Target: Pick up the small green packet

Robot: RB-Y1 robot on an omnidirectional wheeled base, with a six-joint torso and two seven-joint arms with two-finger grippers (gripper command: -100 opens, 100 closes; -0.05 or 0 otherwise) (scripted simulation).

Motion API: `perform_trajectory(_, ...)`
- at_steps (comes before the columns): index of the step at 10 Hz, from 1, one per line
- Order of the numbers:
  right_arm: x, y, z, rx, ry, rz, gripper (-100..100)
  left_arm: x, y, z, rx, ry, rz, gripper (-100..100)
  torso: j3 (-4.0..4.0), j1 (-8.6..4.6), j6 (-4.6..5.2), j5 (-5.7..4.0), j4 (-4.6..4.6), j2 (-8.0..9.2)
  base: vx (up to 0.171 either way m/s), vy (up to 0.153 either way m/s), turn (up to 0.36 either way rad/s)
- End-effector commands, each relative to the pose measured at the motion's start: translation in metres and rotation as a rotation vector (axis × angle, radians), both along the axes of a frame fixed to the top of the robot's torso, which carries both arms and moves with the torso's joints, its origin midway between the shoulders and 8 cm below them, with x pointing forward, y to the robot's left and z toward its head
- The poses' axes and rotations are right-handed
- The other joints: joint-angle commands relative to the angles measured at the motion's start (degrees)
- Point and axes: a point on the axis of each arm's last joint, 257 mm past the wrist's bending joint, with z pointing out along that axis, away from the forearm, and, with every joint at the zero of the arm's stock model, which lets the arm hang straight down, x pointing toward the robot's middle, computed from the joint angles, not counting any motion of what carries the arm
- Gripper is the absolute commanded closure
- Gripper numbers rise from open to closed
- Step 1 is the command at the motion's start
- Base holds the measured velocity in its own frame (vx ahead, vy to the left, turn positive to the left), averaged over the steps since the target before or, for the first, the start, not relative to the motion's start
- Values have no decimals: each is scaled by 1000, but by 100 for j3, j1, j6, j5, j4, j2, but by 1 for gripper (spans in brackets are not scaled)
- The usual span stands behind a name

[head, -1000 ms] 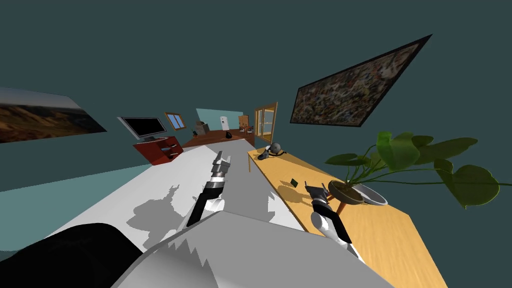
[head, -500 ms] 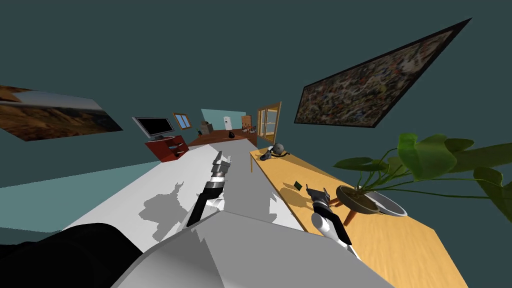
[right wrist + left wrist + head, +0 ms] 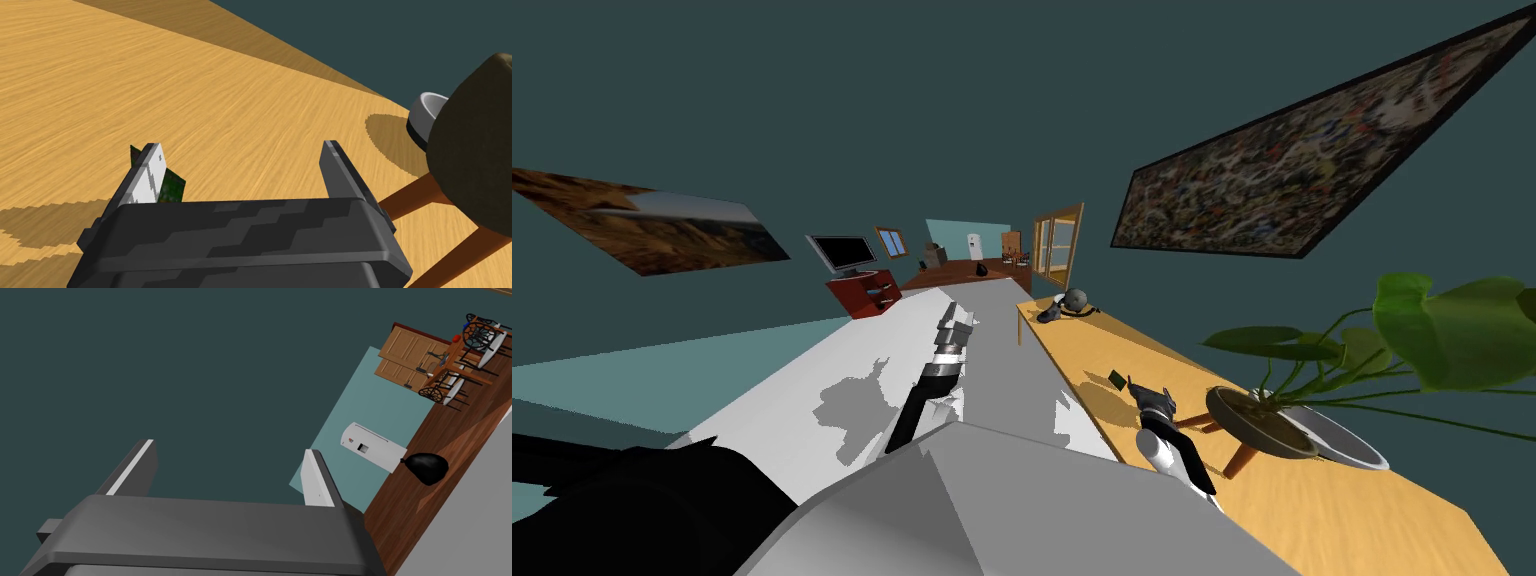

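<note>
One rt claw [image 3: 241,146] — nearer green packet [image 3: 172,187]

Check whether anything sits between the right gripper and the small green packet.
Nothing visible does. The open right gripper is at the small dark green packet, partly behind one finger; the brown plant pot stands aside.

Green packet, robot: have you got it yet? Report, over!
Right gripper open, left gripper open. Green packet on table, off-centre behind one right finger, ungrasped. Plant pot close beside, not blocking.

Green packet [image 3: 173,188] lies partly hidden behind one finger [image 3: 148,176] of the right pincer [image 3: 241,147]. Plant pot [image 3: 470,150] is cut off at the picture's edge.
</note>
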Motion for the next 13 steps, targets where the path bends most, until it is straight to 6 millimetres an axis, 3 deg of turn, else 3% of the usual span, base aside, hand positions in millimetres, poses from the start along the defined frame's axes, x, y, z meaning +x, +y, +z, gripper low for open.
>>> perform_trajectory(1,-7,-3,-14,36,13,-20,-100,0,0,0,0,0,0,0,0,0,0,0,0,0,39,10,82)
perform_trajectory(5,-34,-22,-60,203,25,-132,-100,0,0,0,0,0,0,0,-3,1,4,1,-2,-3,52,13,117)
perform_trajectory(6,-35,-22,-61,204,29,-133,-100,0,0,0,0,0,0,0,-2,1,2,0,-1,-2,39,5,53)
perform_trajectory(8,-56,-33,-89,297,37,-210,-100,0,0,0,0,0,0,0,0,1,2,0,-1,2,54,16,122)
perform_trajectory(10,-67,-37,-101,337,40,-247,-100,0,0,0,0,0,0,0,-8,9,2,2,-3,-14,80,20,91)
perform_trajectory(13,-99,-46,-133,433,49,-350,-100,0,0,0,0,0,0,0,-7,4,2,1,-3,-12,83,8,96)
